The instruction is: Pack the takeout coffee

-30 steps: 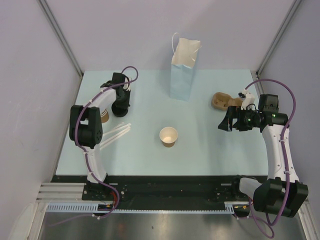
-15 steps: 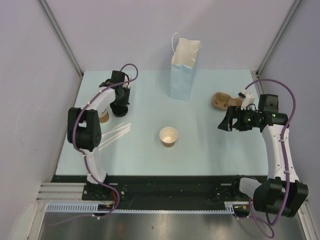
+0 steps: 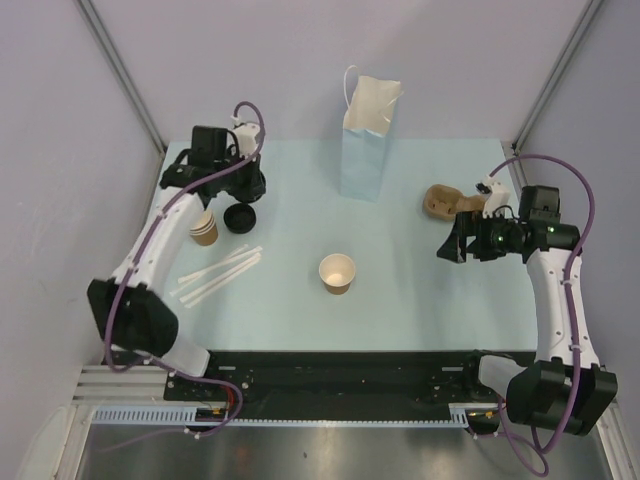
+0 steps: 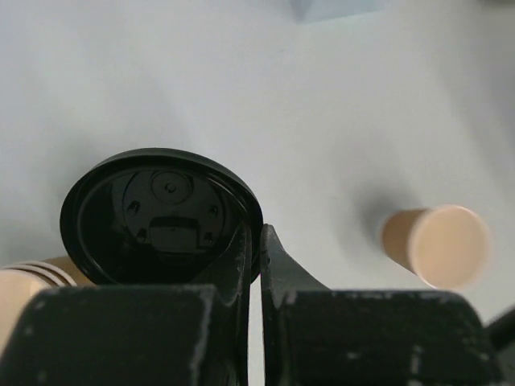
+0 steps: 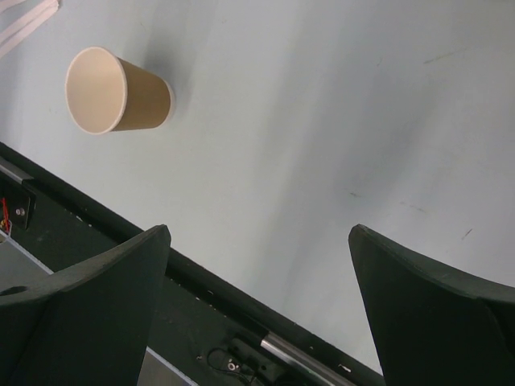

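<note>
Pinching the black lid (image 4: 153,213) at its rim, the left gripper (image 4: 254,241) is noted left of the paper bag (image 3: 365,150); the right gripper (image 5: 259,237) is noted open, right of it.

Lab test cell; bare grey walls (image 3: 250,60), metal posts (image 3: 120,75), pale-blue table (image 3: 400,300).

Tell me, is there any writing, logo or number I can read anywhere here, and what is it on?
No text can be read in any view.
black lid: raised moulded marks on its inner face, too blurred to read.
paper bag: plain, no print showing.
lone cup: plain.
stacked cups: plain.
</note>
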